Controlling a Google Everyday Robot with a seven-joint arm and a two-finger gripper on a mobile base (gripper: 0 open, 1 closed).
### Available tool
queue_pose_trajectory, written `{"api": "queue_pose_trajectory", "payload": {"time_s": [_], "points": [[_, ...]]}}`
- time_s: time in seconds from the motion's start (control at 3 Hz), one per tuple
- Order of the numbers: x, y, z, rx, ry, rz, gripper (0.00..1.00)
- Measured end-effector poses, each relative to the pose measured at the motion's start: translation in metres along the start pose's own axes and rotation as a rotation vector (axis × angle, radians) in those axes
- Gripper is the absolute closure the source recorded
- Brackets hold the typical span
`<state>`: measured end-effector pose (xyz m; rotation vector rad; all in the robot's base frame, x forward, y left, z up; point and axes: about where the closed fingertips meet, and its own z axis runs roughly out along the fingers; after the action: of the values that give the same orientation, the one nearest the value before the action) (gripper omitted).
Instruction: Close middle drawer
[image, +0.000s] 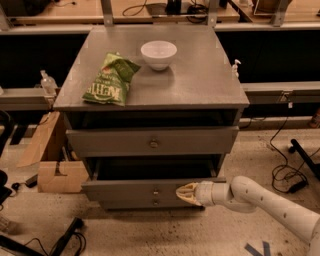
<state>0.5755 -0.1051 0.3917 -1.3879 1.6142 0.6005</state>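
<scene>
Here is the grey cabinet (200, 75), square in the middle of the view, its flat top carrying two things. Just under the top sits the tall, wide top drawer (110, 142), front flush. Below it, the middle drawer (125, 190) stands pulled out toward us, with a dark gap open above its long flat front. The white arm (270, 202) reaches in from the lower right, low over the floor. A cardboard box (55, 175) sits on the floor left of the cabinet. On top, a green chip bag (110, 82) lies left and a white bowl (158, 54) stands near the back. The gripper (181, 192) is at the middle drawer's front, just right of its small brass knob (156, 191); it is clenched.
</scene>
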Motion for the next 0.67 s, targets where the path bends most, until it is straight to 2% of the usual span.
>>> {"api": "queue_pose_trajectory", "payload": {"time_s": [0.33,0.67], "points": [[-0.001,-0.01,0.006,0.003,0.002,-0.002,1.0],[-0.003,-0.039,0.023,0.01,0.008,-0.007,1.0]]}}
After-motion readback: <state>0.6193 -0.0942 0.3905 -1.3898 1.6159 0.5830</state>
